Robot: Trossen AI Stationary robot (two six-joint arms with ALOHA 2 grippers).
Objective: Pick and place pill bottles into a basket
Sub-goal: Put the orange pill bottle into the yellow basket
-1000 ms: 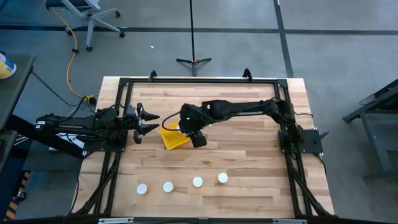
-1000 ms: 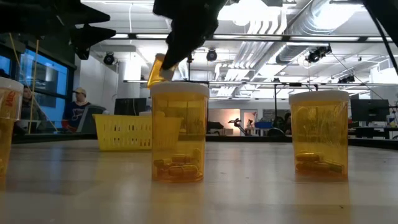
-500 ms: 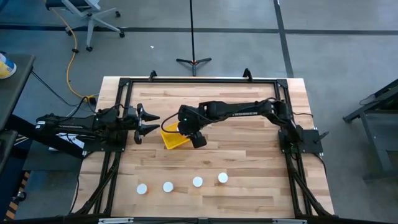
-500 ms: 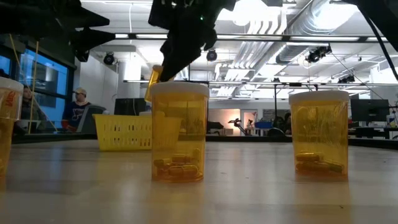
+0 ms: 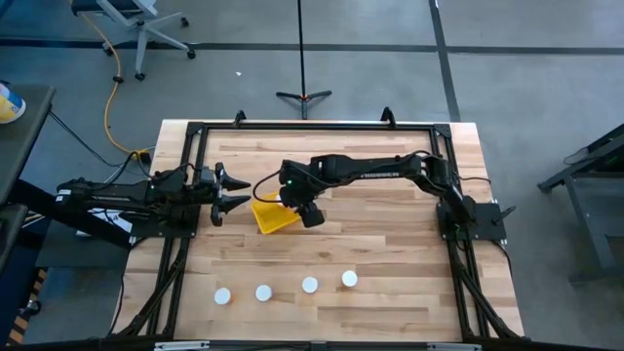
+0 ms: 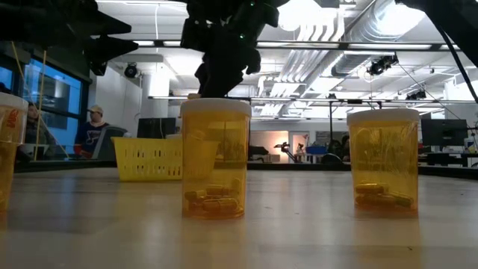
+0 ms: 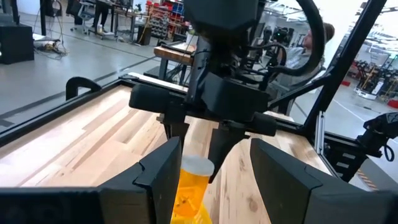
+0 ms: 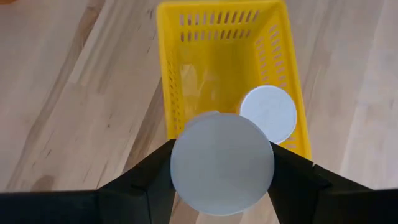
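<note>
The yellow basket (image 5: 272,218) stands on the table left of the middle, with one white-capped pill bottle (image 8: 268,114) upright inside it. My right gripper (image 5: 292,202) hangs over the basket (image 8: 221,43), shut on another pill bottle (image 8: 222,163). Four more pill bottles stand upright in a row near the front edge (image 5: 223,295), (image 5: 263,292), (image 5: 309,285), (image 5: 349,279). My left gripper (image 5: 232,192) waits open just left of the basket, pointing level at it, with nothing between its fingers. My right gripper pinches the bottle at its top, by two opposite sides of the white cap (image 7: 198,165), between its two fingers (image 8: 292,177). The fingers slant down from the table's right side. The amber body (image 7: 186,194) hangs below them, cap up, clear above the basket.
In the low view three of the front-row bottles (image 6: 215,157) stand close to the camera, and the middle one hides part of the basket (image 6: 149,158). A black frame (image 5: 312,126) runs round the table. Bare wood lies right of the basket.
My right gripper has come down toward the basket and a little toward the table's left edge, still shut on the bottle. In the low view the bottle has sunk behind the nearest front-row bottle.
</note>
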